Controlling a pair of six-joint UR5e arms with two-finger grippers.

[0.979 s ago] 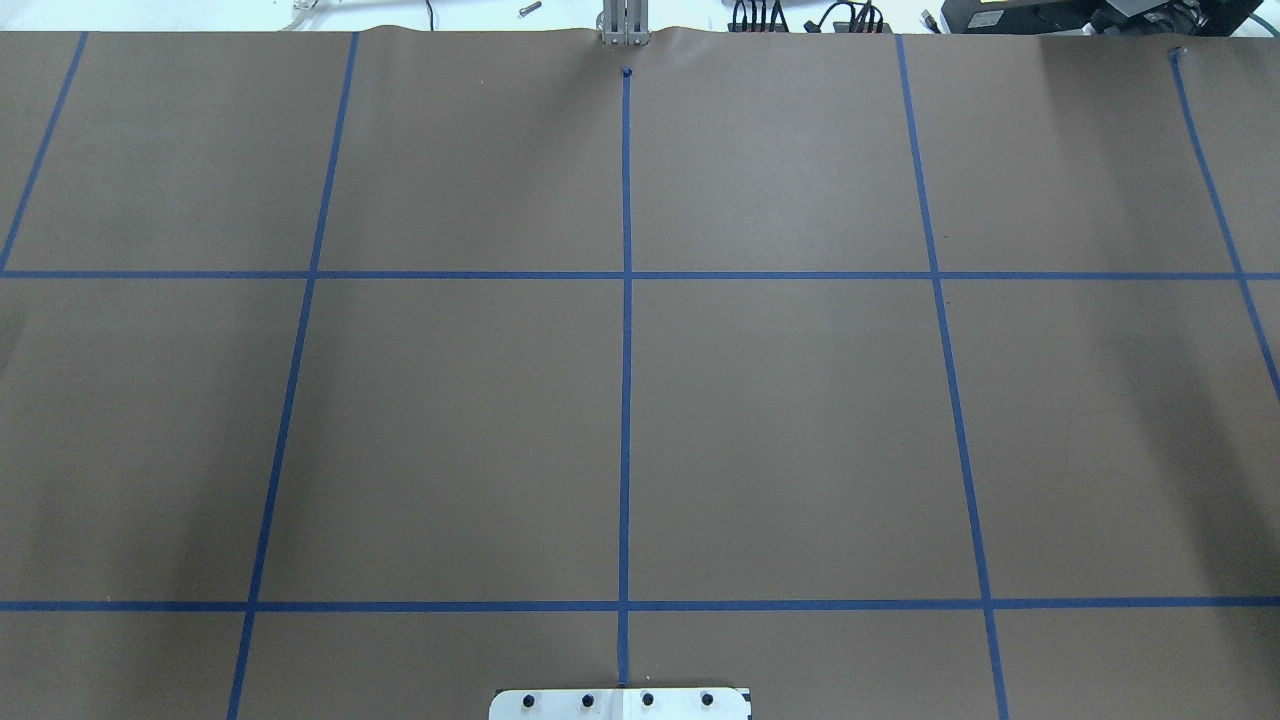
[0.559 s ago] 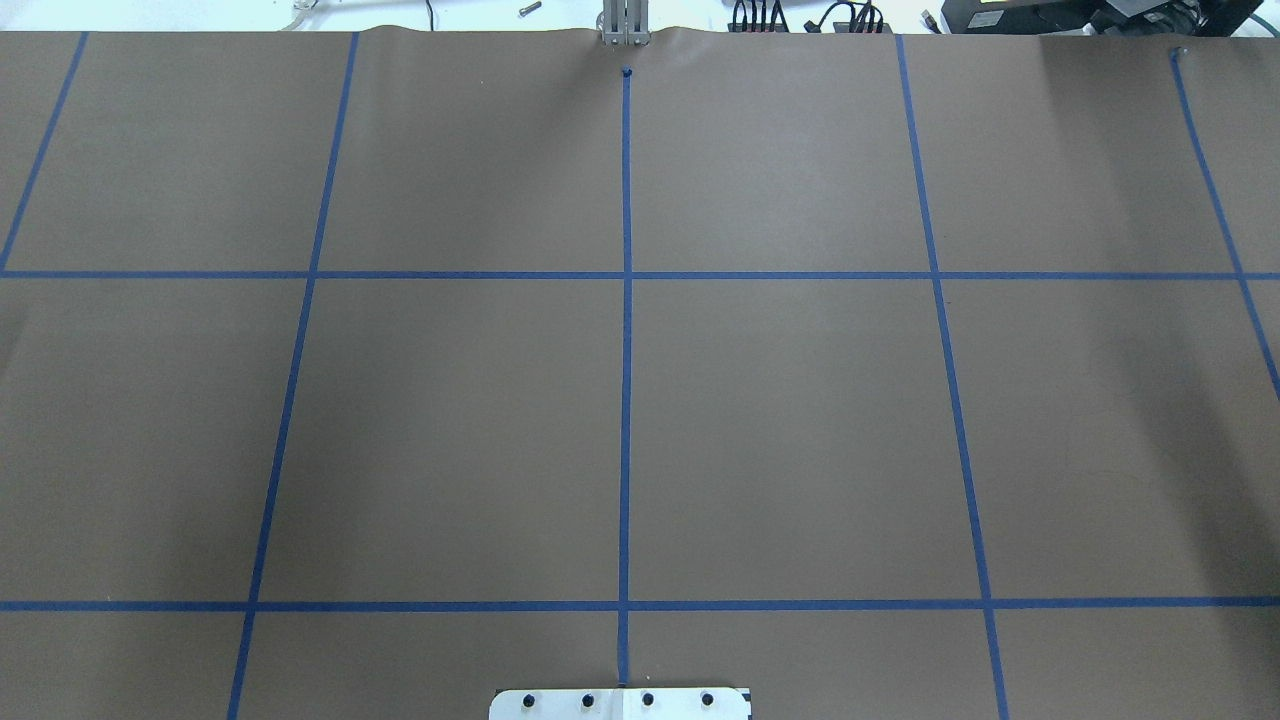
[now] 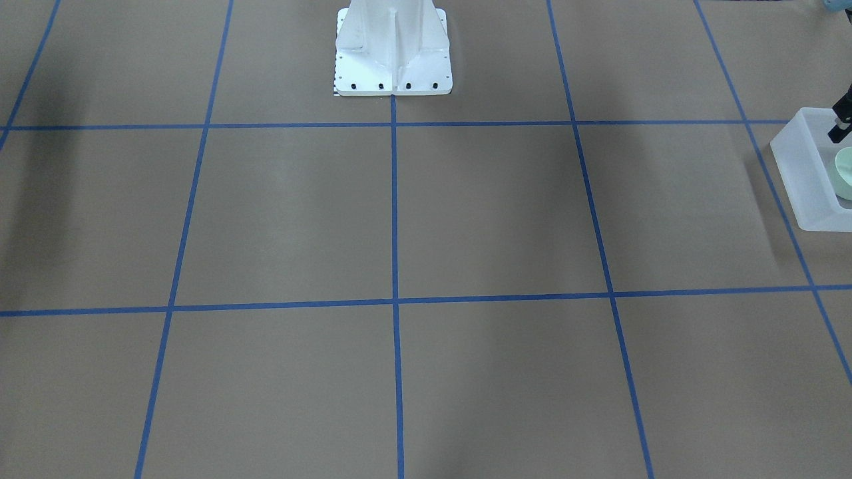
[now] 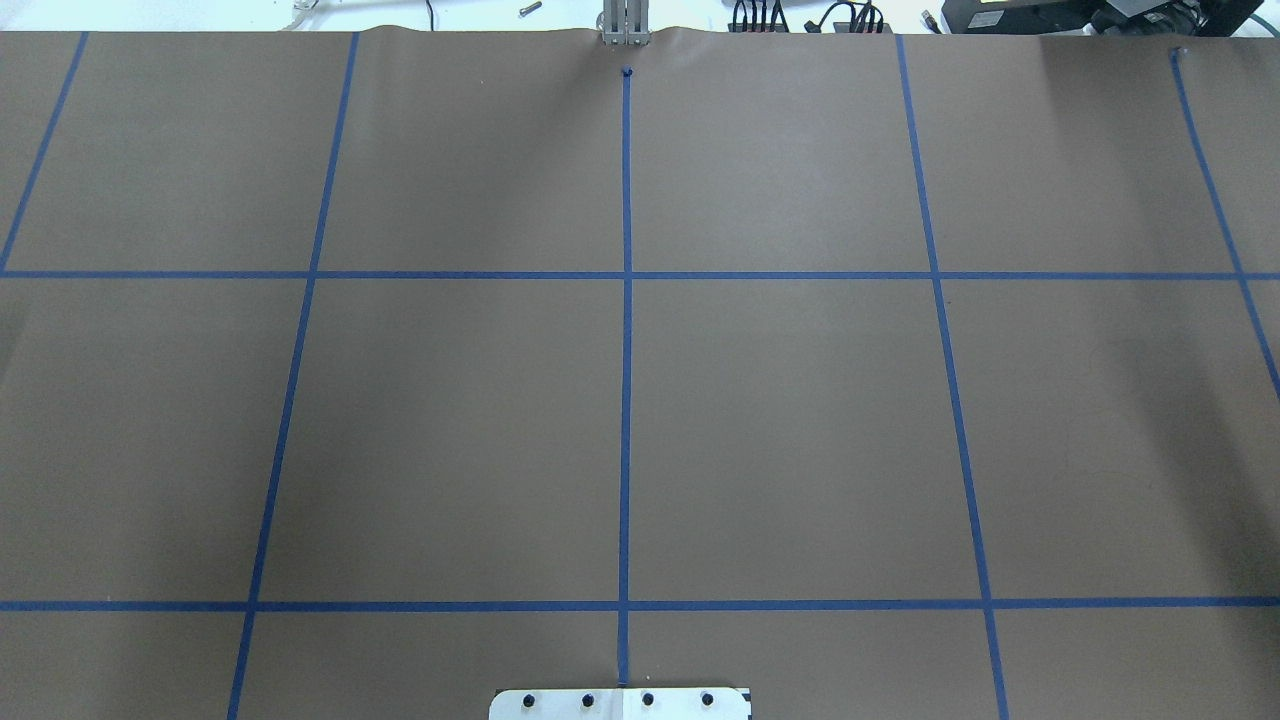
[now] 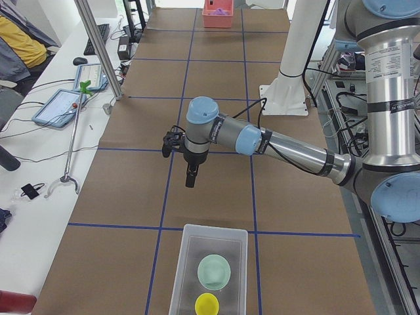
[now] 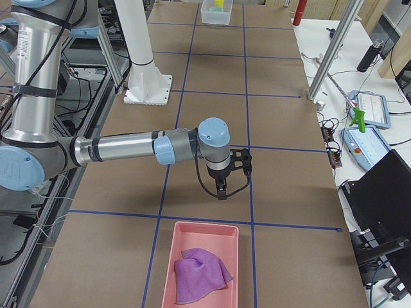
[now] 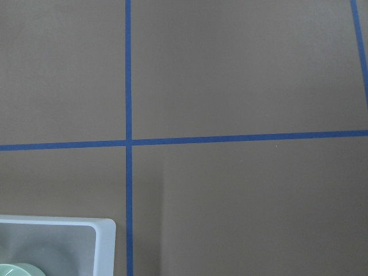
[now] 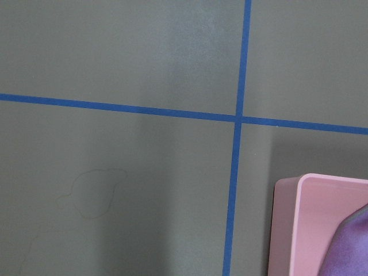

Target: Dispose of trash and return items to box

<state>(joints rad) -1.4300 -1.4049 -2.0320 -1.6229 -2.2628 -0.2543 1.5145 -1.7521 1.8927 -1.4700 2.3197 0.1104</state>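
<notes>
The table (image 4: 450,420), brown paper under a grid of blue tape (image 4: 626,350), gives both arms wide room to swing between the two containers, one at each end

The left arm (image 5: 289,147) reaches out level above the paper, wrist turned down, near the box (image 5: 214,228) but not over it. The right arm (image 6: 128,149) mirrors it at the far end, just short of the pink tray (image 6: 199,224). Both look parked clear of the container rims, so a straight lift or pull-back should meet nothing

The box sits at the table's end on the robot's left, its low walls open upward; the tray sits at the opposite end. The purple cloth (image 6: 200,273) lies crumpled inside the tray, likely the trash, dropped there

The bowl (image 5: 214,271) rests upright on the box floor, with the yellow cup (image 5: 207,304) just beside it, so the items seem returned and the task close to done

The left gripper (image 5: 190,178) points down at bare paper and seems to carry nothing; its jaws are apart. The same holds for the right gripper (image 6: 221,190)
</notes>
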